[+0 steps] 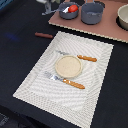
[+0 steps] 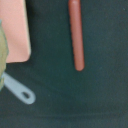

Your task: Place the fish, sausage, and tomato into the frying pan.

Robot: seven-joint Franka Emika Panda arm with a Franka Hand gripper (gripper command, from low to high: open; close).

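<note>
Sausage (image 2: 76, 35) right under the wrist camera, a thin reddish-brown rod lying flat on the dark tabletop (image 2: 100, 95), with the frying pan's handle tip (image 2: 20, 92) and a pink board corner (image 2: 15, 30) close by. It looks light, stiff and smooth, so it could roll; my call is a pinch across its middle, jaws square to its length. In the exterior view it lies alone (image 1: 44, 35) on bare tabletop just off the placemat (image 1: 65, 70), well apart from plate (image 1: 67, 65), fork (image 1: 64, 81) and knife (image 1: 79, 56), so there's open room on every side for a descent. Up on the board, the frying pan (image 1: 68, 12) already holds the tomato (image 1: 73, 8), something pale beside it, possibly the fish, too blurred to tell. Grey pot (image 1: 92, 13) sits just beside the pan, so the drop needs care. Gripper (image 1: 50, 7) is a blur at the exterior view's top edge; spread or clenched, I cannot tell.
</note>
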